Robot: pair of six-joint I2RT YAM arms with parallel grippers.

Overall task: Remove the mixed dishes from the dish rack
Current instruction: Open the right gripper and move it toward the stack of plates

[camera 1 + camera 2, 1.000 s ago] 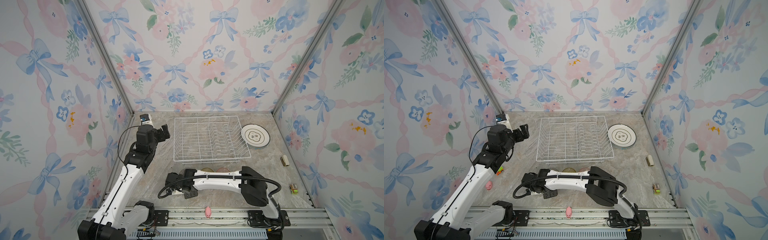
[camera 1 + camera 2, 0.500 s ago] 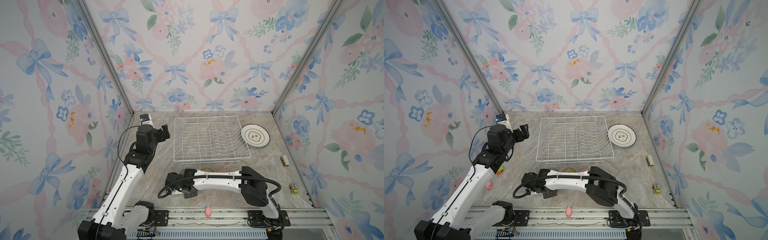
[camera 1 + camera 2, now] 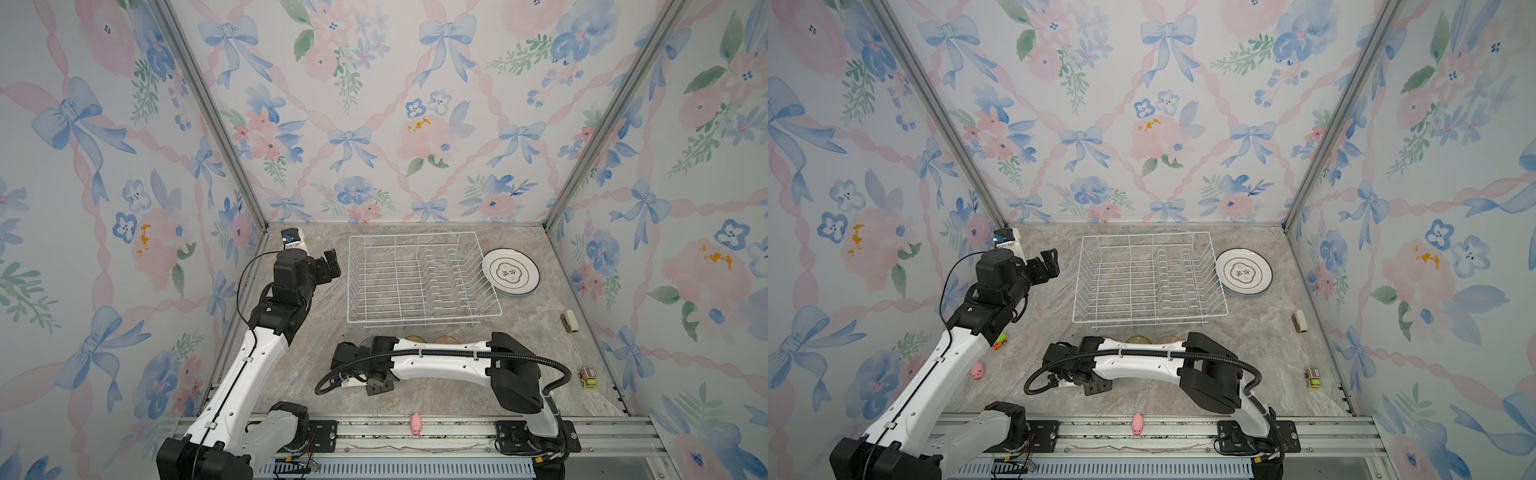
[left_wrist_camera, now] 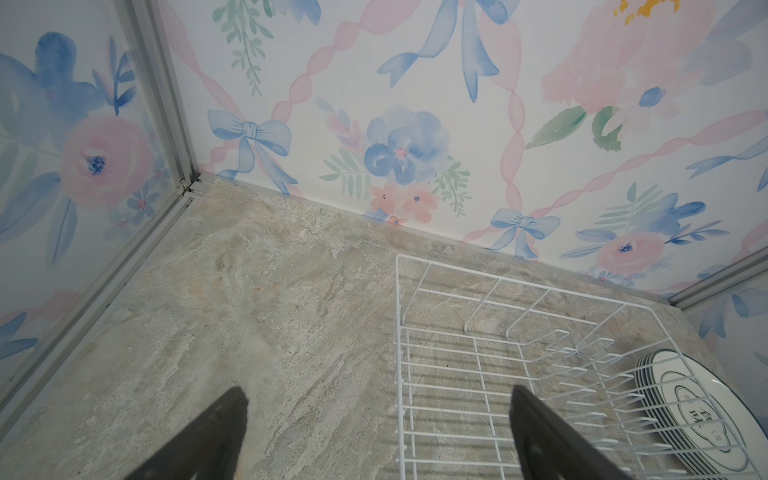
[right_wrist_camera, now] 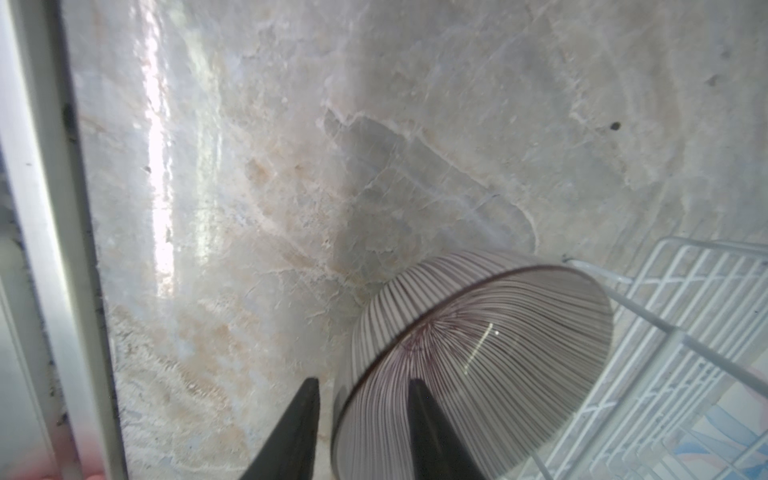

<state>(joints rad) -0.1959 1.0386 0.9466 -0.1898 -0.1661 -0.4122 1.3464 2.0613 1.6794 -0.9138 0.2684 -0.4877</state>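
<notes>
The only writing we find is on the top plate (image 3: 510, 272) of the stack just right of the dish rack (image 3: 415, 321). It is two dark East Asian characters inside a lobed dark outline at its centre. We cannot read them with certainty. A tiny white mark on the left arm (image 3: 268, 309) is too small to read.

I am working in a staged robot test booth: bow-and-flower wallpaper panels (image 3: 374, 124) stand ahead of my left gripper (image 4: 376, 390), aluminium posts (image 3: 210, 112) frame the corners, a marble-look tabletop (image 4: 291, 316) lies beneath it, a mounting rail (image 3: 457, 432) behind.
</notes>
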